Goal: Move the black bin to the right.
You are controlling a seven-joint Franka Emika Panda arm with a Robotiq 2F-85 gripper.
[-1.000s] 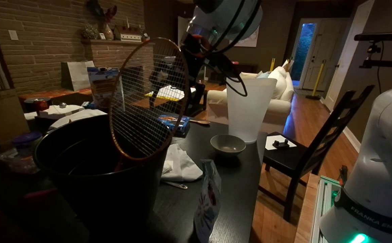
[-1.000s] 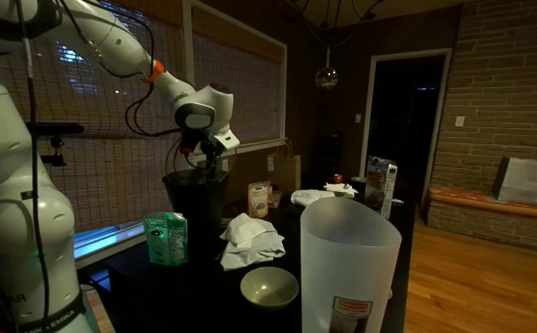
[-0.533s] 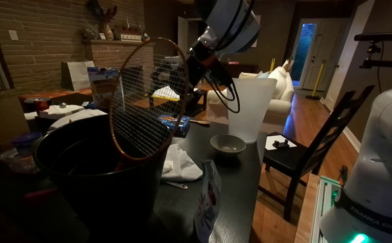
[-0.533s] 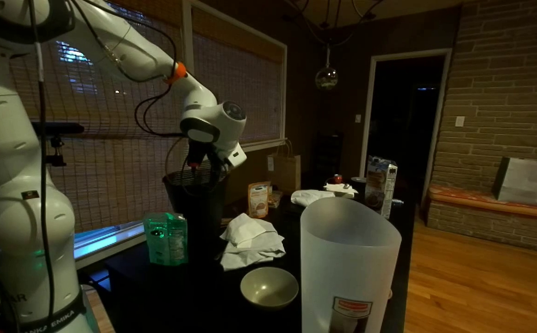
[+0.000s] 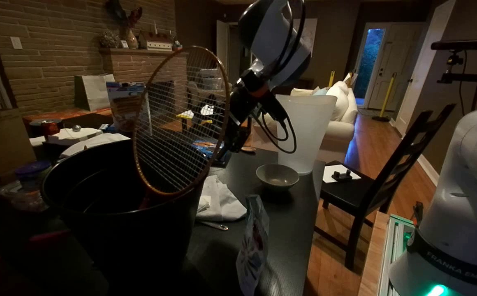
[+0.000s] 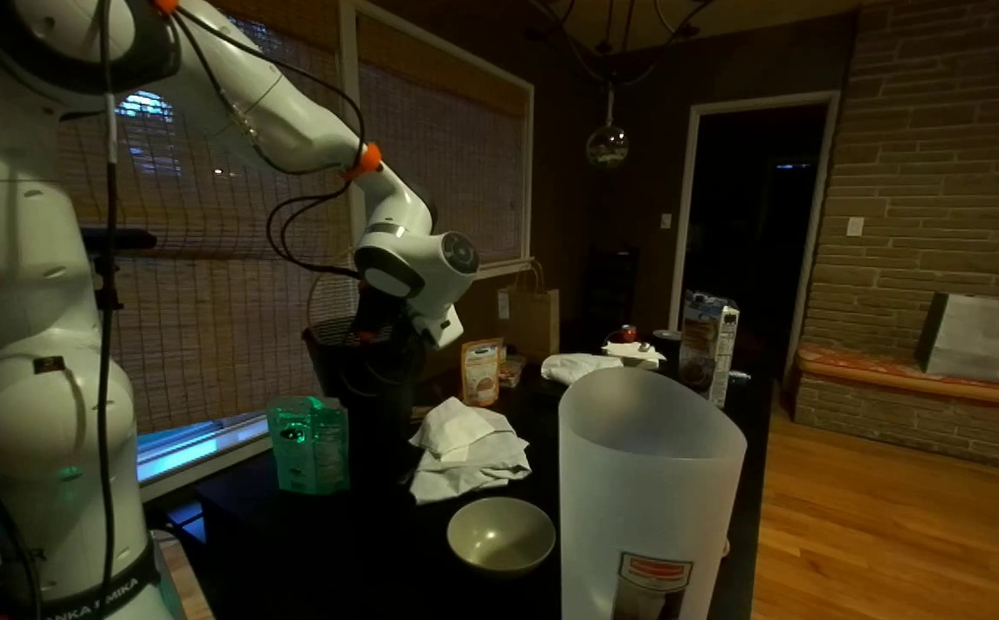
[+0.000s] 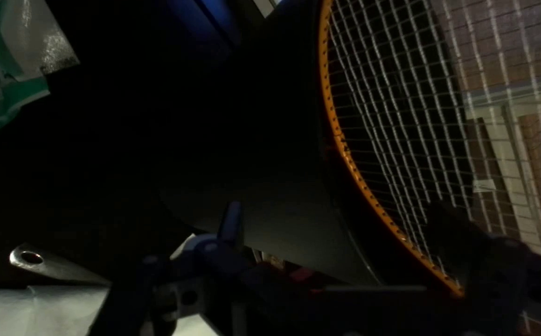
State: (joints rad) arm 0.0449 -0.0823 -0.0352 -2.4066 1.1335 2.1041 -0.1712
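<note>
The black bin [image 5: 127, 246] stands upright on the dark table, tall and plain with a round rim. It also shows in an exterior view [image 6: 370, 413], partly behind the wrist. An orange-framed racket [image 5: 183, 123] stands head-up in it. My gripper [image 5: 230, 151] is beside the bin, pointing down towards it, in front of the racket in that view. In the wrist view the gripper [image 7: 338, 219] is open. One finger [image 7: 233, 224] shows against the bin's outer wall [image 7: 270, 186]; the other [image 7: 447, 228] overlaps the racket strings. Nothing is held. Whether the fingers touch the bin or racket I cannot tell.
A tall translucent white container [image 6: 646, 517] and a small grey bowl [image 6: 501, 536] stand on the table. A crumpled white cloth [image 6: 469, 456] and a green pouch [image 6: 308, 445] lie near the bin. A spoon-like handle [image 7: 51, 263] shows in the wrist view. A chair [image 5: 357, 193] stands alongside.
My gripper has come down towards the bin's side, tilting as it moves. The bin, racket and other objects have stayed in place.
</note>
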